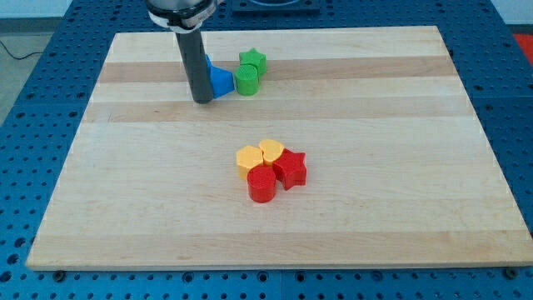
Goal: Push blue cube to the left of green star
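Note:
The blue cube (pixel 220 81) sits near the view's top, partly hidden behind my rod. A blue triangle sits between it and a green cylinder (pixel 246 80) on its right. The green star (pixel 252 61) lies just above and to the right of that cylinder. My tip (pixel 201 101) rests on the board at the blue triangle's left side, touching or nearly touching it.
A cluster sits at the board's middle: a yellow hexagon-like block (pixel 249 157), a yellow heart (pixel 271 152), a red star (pixel 291 168) and a red cylinder (pixel 262 185). The wooden board (pixel 125 208) lies on a blue perforated table.

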`<state>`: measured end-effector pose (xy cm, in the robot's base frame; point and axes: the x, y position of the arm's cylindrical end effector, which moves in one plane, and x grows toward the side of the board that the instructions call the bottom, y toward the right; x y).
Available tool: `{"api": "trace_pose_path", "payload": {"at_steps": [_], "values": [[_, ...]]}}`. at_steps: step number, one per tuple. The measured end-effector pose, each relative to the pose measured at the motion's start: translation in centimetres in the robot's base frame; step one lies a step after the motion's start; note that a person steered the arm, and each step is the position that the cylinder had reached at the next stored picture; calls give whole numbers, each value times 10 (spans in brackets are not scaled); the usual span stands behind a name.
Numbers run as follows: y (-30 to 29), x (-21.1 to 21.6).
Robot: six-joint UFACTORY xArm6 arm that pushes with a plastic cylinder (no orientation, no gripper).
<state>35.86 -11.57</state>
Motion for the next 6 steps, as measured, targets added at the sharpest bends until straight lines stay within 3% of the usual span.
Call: {"api": "trace_pose_path", "payload": {"at_steps": [3, 4, 6], "values": [[-87, 0], [-114, -20], [-63, -52]]}}
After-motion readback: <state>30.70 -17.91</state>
